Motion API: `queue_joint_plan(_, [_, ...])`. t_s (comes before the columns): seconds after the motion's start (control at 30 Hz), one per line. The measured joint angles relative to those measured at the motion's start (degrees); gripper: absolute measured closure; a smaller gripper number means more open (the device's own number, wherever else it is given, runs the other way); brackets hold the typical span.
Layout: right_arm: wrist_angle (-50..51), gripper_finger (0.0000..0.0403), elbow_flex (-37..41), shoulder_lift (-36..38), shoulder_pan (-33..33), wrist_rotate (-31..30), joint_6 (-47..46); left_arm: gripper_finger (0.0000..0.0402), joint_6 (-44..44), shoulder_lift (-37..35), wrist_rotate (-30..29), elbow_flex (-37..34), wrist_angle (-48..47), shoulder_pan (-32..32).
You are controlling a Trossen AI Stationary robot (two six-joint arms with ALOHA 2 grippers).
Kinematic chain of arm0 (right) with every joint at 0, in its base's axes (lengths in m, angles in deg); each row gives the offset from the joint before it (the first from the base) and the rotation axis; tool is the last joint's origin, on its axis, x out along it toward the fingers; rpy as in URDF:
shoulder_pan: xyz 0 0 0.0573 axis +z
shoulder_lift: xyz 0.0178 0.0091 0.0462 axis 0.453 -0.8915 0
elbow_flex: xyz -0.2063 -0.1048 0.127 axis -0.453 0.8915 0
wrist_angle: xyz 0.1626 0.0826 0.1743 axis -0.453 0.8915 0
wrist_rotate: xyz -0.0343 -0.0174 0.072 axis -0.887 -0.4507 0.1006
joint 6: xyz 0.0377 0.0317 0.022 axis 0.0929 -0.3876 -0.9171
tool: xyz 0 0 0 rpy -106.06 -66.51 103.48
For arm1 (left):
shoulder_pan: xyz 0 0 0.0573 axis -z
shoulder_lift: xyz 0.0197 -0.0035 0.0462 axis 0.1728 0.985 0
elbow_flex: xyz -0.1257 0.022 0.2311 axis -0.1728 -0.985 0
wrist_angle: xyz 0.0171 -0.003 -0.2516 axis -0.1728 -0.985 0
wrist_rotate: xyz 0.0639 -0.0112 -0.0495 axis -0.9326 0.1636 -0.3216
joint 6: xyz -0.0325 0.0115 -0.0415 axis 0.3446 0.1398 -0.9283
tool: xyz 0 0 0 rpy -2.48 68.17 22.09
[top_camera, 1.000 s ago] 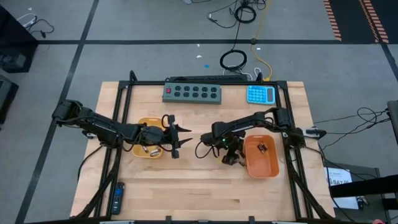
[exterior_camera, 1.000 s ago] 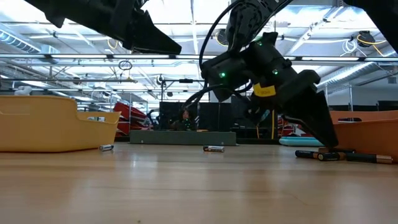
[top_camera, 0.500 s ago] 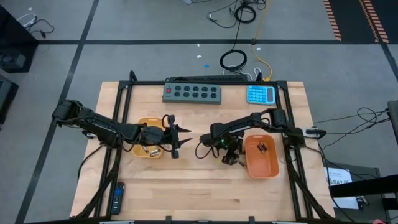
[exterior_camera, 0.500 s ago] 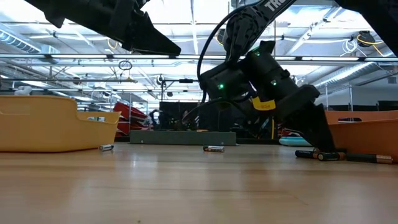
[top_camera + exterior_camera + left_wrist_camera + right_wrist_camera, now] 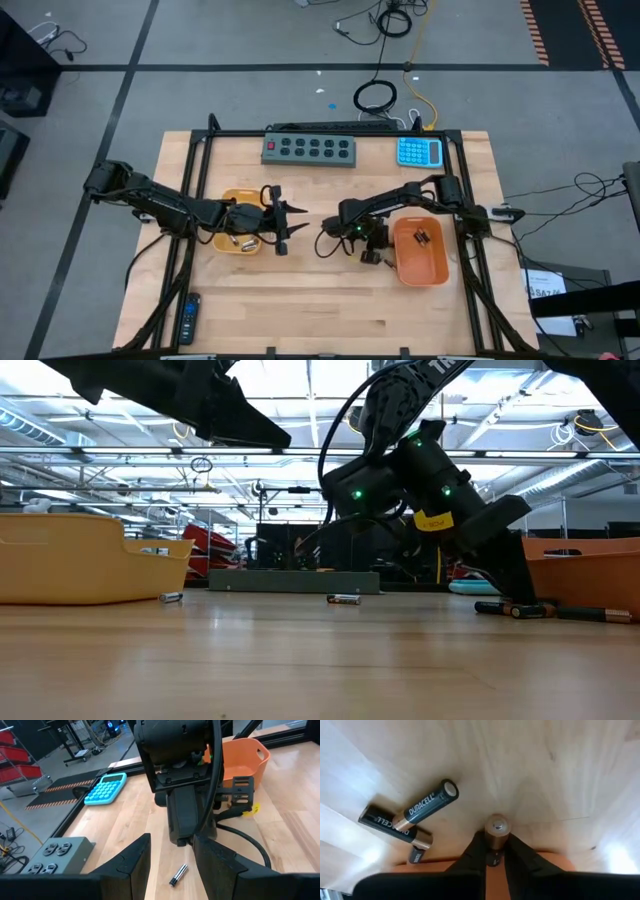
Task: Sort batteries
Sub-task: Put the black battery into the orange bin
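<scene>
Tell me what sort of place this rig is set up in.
Probably a robotics lab in a large industrial hall. The low view shows a high ceiling with exposed trusses behind the wooden table; the high view shows a grey concrete floor with loose cables and striped hazard tape.

Table [image 5: 330, 300]: pale wood, smooth matt grain; batteries [image 5: 426, 804]: glossy black-and-copper wrapping with bright metal end caps; trays [image 5: 420, 250]: smooth orange plastic, slight sheen; right gripper [image 5: 495, 851] fingers [image 5: 472, 856]: matt black plastic; power strip [image 5: 309, 150]: dull grey casing; calculator [image 5: 420, 152]: blue plastic.
</scene>
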Motion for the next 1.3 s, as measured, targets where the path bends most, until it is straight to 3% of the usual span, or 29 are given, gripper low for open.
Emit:
queue_joint_plan(0.23, [-1.0,0.0382,-1.2,6.5,1.4,-6.5,-3.2,0.0243,0.0,0.0,0.0,0.0,0.8,0.5])
queue_joint_plan(0.5, [1.2,0.0382,-0.5,18.8,5.6,-11.1,-14.5,0.0242,-0.7,0.0,0.0,0.0,-2.2,0.5])
queue_joint_plan(0.67, [5.7,0.0381,-0.5,26.0,11.0,-12.1,-26.1,0.0242,-4.2,0.0,0.0,0.0,-6.5,0.5])
queue_joint_plan(0.83, [5.2,0.038,7.7,31.3,15.2,-8.9,-35.3,0.0242,-5.9,0.0,0.0,0.0,-6.6,0.5])
queue_joint_plan(1.07, [-8.8,0.0333,24.1,37.4,19.5,-6.2,-44.8,0.0242,-7.5,0.0,0.2,0.0,-7.0,0.5])
queue_joint_plan(1.3, [-8.5,0.0274,25.0,39.2,21.0,-6.0,-48.8,0.0242,-8.7,0.0,1.7,0.0,-7.2,1.0])
